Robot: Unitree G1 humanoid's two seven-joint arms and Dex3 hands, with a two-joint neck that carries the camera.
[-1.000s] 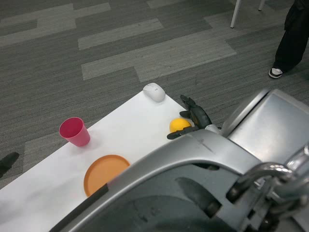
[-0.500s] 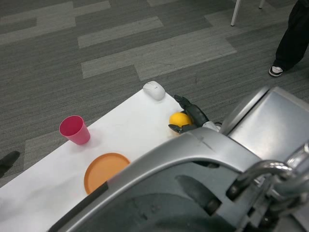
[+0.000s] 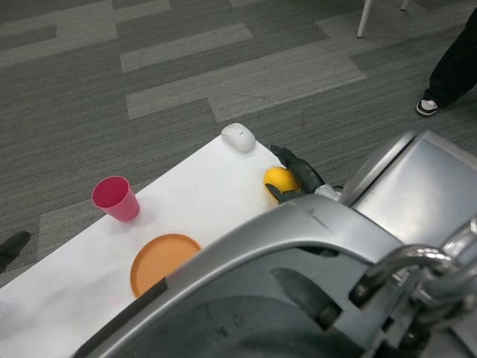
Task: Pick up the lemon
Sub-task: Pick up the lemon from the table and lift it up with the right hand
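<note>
— Where is the lemon [image 3: 277, 179]?

— Near the far right edge of the white table [image 3: 194, 201], and the right robot hand [image 3: 296, 177] is wrapped around it: black fingers [image 3: 287, 158] curve over its far side and another part closes under its near side, so the hand grips the fruit. Whether the lemon is off the table surface, I cannot tell.

— And the left robot hand [image 3: 13, 247]?

— Only a dark tip shows at the left edge of the picture (too little to tell whether it is spread or closed).

— What else is there?

— A white computer mouse [image 3: 238, 138] at the table's far corner, just beyond the lemon; a pink cup [image 3: 115, 199] upright well to the left; an orange plate [image 3: 162, 262] nearer the robot. A person's dark trouser leg and shoe [image 3: 427, 107] stand on the grey carpet at upper right.
</note>
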